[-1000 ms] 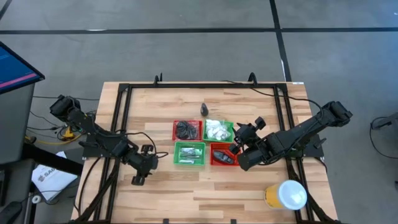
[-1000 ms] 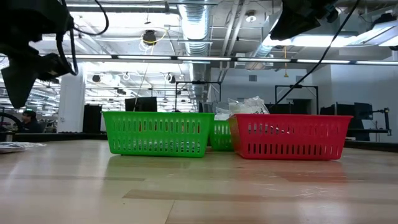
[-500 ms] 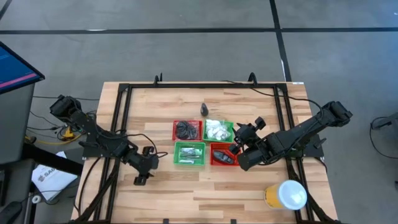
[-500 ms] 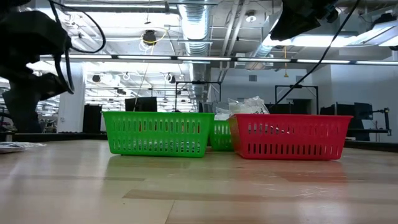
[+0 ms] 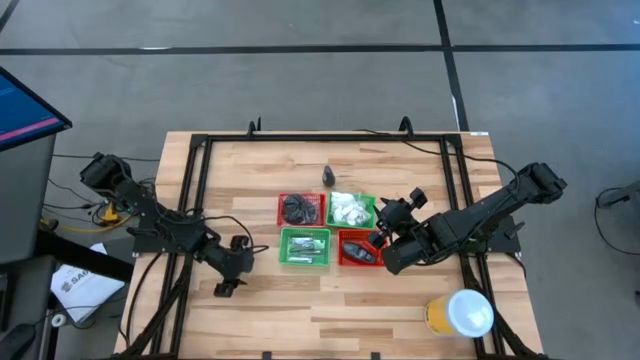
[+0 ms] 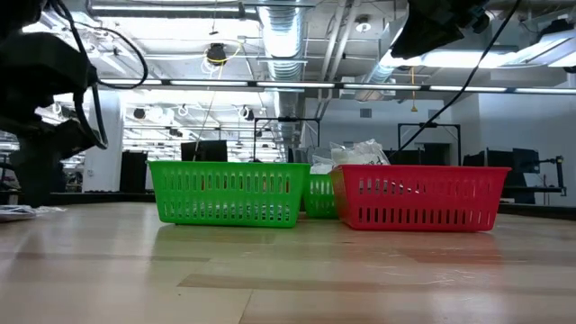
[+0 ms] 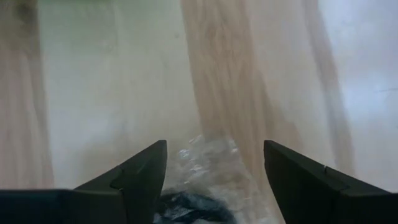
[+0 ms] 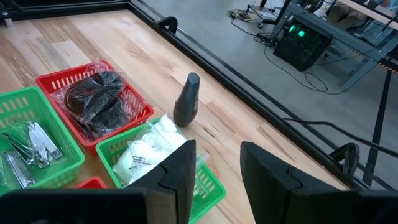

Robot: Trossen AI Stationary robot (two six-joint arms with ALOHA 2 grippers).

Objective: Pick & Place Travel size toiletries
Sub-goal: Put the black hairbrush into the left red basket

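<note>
From up top, my left pincer (image 5: 226, 288) sits low at the lower left of the table (image 5: 400, 300), left of the front green basket (image 5: 304, 247). Through its wrist camera I see the fingers spread wide, and between them a clear crinkly wrapper with a black coiled piece (image 7: 186, 208) inside, lying on the wood. The pincer is open and grips nothing yet.

My right pincer (image 5: 385, 262) waits high by the right edge of the rear green basket, jaws partly apart and empty as far as I can see.

The other toiletries are already sorted in the middle of the frame: black coils in the rear red basket (image 5: 300, 209), white packets (image 5: 350, 209) in the rear green basket, silver metal tools in the front green one, and a dark item in the front red one. One dark mini bottle (image 5: 329, 177) stands alone on the table above the baskets.

My worries from here: the wrapper is slick and loose, so closing on film alone could let the coil slip out or drag across the table. The piece sits right at the near edge of my wrist view, so I may misjudge depth and pinch short. Descending too far would jam the fingertips into the wood. The standing bottle is also tall and narrow, so a careless sweep would topple it.
</note>
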